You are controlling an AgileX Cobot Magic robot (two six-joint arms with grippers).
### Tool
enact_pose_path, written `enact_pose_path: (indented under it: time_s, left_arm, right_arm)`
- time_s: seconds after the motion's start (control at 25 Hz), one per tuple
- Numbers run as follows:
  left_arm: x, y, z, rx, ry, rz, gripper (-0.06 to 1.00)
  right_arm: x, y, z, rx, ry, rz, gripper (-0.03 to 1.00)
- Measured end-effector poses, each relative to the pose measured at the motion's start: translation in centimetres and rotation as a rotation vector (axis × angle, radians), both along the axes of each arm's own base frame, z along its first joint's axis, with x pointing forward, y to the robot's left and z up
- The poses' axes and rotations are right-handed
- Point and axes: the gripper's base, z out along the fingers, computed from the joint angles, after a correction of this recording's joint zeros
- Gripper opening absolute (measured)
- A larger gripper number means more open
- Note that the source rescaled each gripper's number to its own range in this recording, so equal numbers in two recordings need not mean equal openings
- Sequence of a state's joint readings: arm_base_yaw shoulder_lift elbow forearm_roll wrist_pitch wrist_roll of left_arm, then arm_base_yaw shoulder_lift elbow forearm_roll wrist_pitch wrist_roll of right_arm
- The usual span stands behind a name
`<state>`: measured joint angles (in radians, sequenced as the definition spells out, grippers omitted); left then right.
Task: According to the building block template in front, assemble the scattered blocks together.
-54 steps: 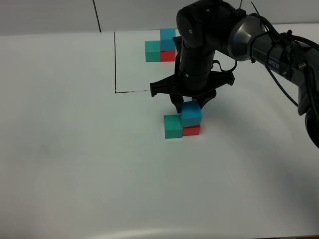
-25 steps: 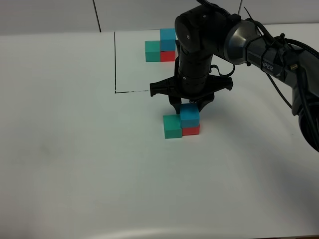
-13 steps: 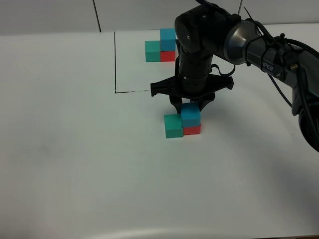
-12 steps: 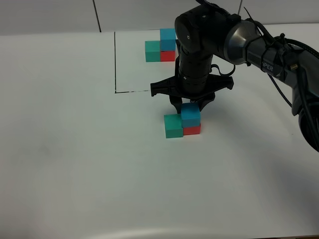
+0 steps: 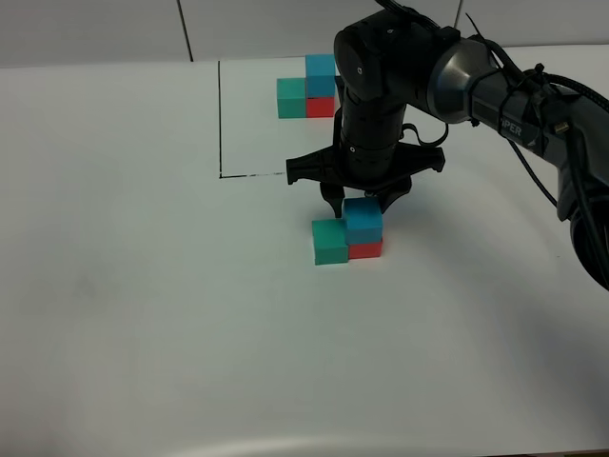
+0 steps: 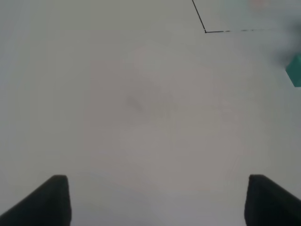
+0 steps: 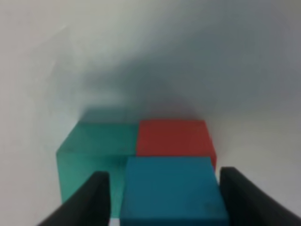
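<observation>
The high camera looks down across the whole desk (image 5: 143,333). The left wrist view faces bare desk from farther off. The right wrist view sits close above the assembled blocks (image 7: 155,169), shared with the high view.

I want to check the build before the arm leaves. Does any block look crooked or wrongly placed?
Nothing stands out. The blue block sits squarely on the red block, with the green block touching the red one's side, matching the template.

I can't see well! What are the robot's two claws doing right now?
Left gripper: open, holding nothing.
Right gripper: open, jaws apart around the sky-blue cube, no longer gripping it.
</observation>
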<state>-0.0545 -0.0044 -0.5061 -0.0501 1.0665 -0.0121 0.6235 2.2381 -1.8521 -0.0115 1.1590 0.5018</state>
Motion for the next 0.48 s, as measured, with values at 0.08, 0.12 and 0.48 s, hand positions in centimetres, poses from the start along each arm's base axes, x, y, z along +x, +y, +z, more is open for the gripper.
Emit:
enact_pose_path:
  time_s: [0.08,0.12,0.48]
  left_arm:
    - [0.0,0.0,0.0,0.000,0.000,0.000,0.73]
    - [0.0,0.0,0.0,0.000,0.000,0.000,0.73]
    - [0.0,0.0,0.0,0.000,0.000,0.000,0.73]
  right_arm:
    - [0.0,0.1,0.0,0.004,-0.007,0.024,0.43]
    - [0.1,0.1,0.0,0.004,-0.010,0.036,0.54]
    - [0.5,-1.6,3.7,0.011,-0.104,0.087,0.99]
